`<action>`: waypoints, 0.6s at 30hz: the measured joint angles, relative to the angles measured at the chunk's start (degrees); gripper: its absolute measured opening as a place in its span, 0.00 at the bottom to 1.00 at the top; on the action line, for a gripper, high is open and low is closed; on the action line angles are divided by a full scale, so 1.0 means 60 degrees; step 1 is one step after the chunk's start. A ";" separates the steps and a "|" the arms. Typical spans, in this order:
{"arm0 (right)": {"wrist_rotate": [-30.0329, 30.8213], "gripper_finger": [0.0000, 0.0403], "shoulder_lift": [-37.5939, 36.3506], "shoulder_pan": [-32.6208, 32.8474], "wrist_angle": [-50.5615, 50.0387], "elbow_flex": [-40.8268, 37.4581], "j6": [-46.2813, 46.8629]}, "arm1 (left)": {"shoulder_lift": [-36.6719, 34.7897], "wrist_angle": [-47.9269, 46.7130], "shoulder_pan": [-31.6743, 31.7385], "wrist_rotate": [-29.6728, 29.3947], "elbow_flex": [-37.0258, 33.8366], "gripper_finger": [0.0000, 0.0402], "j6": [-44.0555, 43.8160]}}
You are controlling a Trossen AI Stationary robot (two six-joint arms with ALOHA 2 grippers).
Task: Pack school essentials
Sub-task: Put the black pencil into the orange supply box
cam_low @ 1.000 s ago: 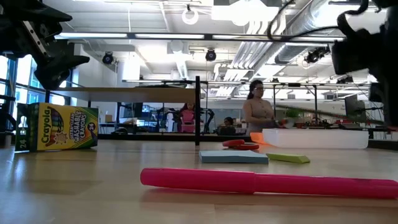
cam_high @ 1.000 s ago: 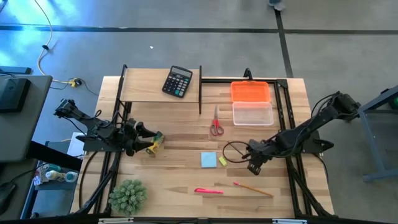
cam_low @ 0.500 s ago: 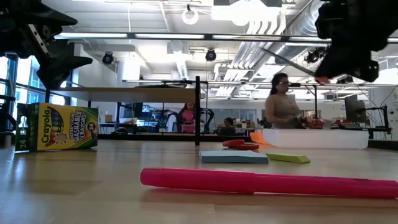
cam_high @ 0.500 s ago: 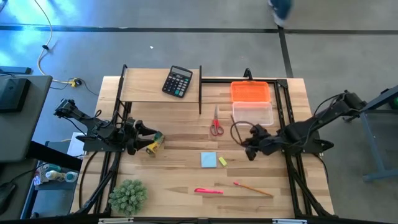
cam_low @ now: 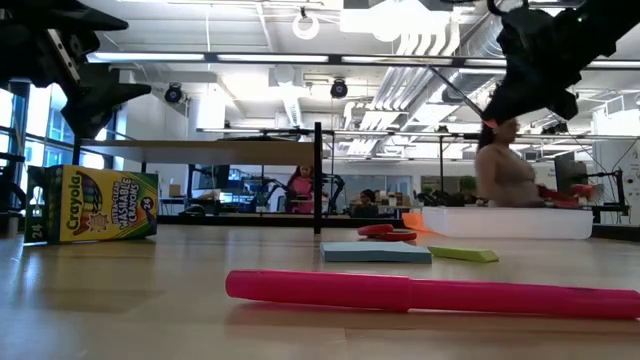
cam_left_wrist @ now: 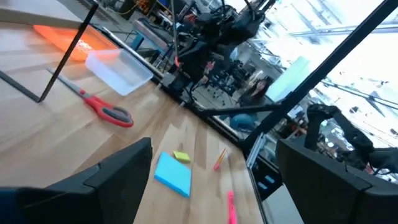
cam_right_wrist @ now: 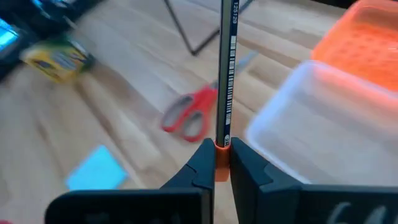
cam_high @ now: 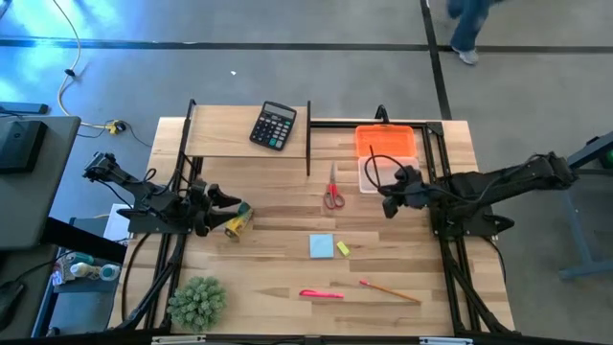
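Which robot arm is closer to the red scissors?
The right. The right gripper, its jaws shut on a pencil, hangs just beside the red scissors by the clear box. The left gripper waits farther off, near the crayon box.

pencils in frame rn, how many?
2. One pencil is pinched at a slant in the right gripper beside the clear box; the other pencil lies near the table's front edge, by the pink pen.
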 joint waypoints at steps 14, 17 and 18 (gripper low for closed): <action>-0.2846 0.03 -0.0130 -0.3450 -0.2475 0.0000 -0.3603 | 0.0002 0.0646 0.0004 -0.1694 0.0000 0.82 0.0018; -0.3135 0.03 -0.0130 -0.4114 -0.2566 0.0000 -0.4292 | 0.0000 0.0659 0.0004 -0.1997 0.0000 0.82 -0.0117; -0.3207 0.03 -0.0130 -0.4306 -0.2557 0.0000 -0.4363 | 0.0000 0.0659 0.0004 -0.2123 0.0000 0.82 -0.0187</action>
